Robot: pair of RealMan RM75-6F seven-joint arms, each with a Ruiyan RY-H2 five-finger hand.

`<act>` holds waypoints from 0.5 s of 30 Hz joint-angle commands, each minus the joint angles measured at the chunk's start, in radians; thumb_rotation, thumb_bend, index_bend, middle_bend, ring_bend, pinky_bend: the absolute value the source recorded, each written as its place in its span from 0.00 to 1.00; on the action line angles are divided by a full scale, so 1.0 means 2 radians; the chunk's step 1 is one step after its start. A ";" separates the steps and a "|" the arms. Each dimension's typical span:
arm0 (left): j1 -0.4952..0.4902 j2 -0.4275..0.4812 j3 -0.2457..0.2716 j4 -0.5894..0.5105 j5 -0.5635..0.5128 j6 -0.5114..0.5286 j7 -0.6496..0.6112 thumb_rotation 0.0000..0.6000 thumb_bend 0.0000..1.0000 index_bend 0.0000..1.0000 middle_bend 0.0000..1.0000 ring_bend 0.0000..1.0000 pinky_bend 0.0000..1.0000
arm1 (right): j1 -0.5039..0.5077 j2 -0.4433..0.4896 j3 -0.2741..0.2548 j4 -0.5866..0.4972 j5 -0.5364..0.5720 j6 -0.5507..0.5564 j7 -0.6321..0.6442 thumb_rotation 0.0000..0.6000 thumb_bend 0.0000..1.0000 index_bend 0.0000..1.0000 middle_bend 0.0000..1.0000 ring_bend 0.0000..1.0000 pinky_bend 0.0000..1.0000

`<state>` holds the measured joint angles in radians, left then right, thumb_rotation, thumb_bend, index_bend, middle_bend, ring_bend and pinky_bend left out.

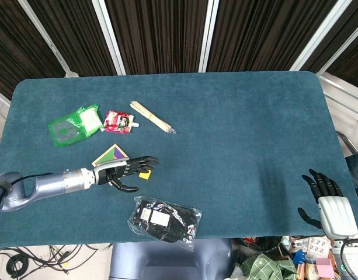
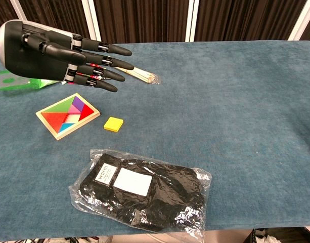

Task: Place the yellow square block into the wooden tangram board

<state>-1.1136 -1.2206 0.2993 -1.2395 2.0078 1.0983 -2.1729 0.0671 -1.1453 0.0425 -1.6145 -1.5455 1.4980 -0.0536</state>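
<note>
Tabletop (image 1: 243, 134): teal cloth, fills most of both views.

Black bag (image 2: 142, 195), clear plastic w/ white labels, lies flat near the front edge, just in front of the block.

Left hand (image 2: 48, 53) hovers above the tabletop w/ fingers (image 2: 106, 65) spread and stretched out, holding nothing. In head view the left hand (image 1: 123, 170) sits over the board's near side, fingers right above the block. Chest view shows clear air between fingers and block: block lies below and a bit short of the fingertips, not touched.

Right hand (image 1: 330, 204) hovers above the tabletop's near right corner, well apart from everything, fingers spread, empty.

Board (image 2: 68, 115): wooden tray w/ colored pieces inside (red, green, purple, pink, blue), lying flat at left-center.

Green pouch (image 1: 75, 124) behind the board, near left edge.

Red packet (image 1: 119, 121) just beside the pouch.

Sticks (image 1: 152, 117), a wrapped bundle, right of the packet.

Block (image 2: 113, 123): yellow square, flat on the cloth just right of the board, apart from it, outside the tray.
</note>
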 commanded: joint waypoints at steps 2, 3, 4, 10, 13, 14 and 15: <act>-0.005 0.010 0.009 -0.013 -0.001 0.008 0.014 1.00 0.31 0.02 0.00 0.00 0.00 | 0.000 -0.001 0.000 0.000 0.000 0.000 -0.001 1.00 0.18 0.15 0.05 0.07 0.13; -0.006 0.012 0.011 -0.016 -0.002 0.010 0.016 1.00 0.31 0.03 0.00 0.00 0.00 | 0.000 -0.001 0.000 0.000 0.000 -0.001 -0.001 1.00 0.18 0.15 0.05 0.07 0.13; -0.006 0.014 0.012 -0.019 -0.003 0.010 0.019 1.00 0.31 0.03 0.00 0.00 0.00 | 0.000 -0.001 0.000 0.000 0.000 0.000 0.000 1.00 0.18 0.15 0.05 0.07 0.13; -0.008 0.029 0.025 -0.050 -0.008 0.008 0.052 1.00 0.31 0.02 0.00 0.00 0.00 | -0.003 0.002 0.000 0.002 -0.003 0.006 0.006 1.00 0.18 0.15 0.05 0.07 0.13; -0.014 0.038 0.033 -0.064 -0.003 -0.001 0.079 1.00 0.31 0.02 0.00 0.00 0.00 | -0.003 0.002 -0.001 0.003 -0.005 0.006 0.007 1.00 0.18 0.15 0.05 0.07 0.13; -0.017 0.041 0.036 -0.069 -0.001 -0.004 0.095 1.00 0.31 0.02 0.00 0.00 0.00 | -0.001 0.002 -0.001 0.004 -0.003 0.003 0.007 1.00 0.18 0.15 0.05 0.07 0.13; -0.017 0.044 0.036 -0.072 -0.001 -0.006 0.105 1.00 0.31 0.02 0.00 0.00 0.00 | -0.001 0.002 0.000 0.003 -0.001 0.001 0.008 1.00 0.18 0.15 0.05 0.07 0.13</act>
<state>-1.1391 -1.1505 0.3595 -1.3604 2.0000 1.1004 -2.0093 0.0638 -1.1415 0.0412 -1.6086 -1.5507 1.5039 -0.0390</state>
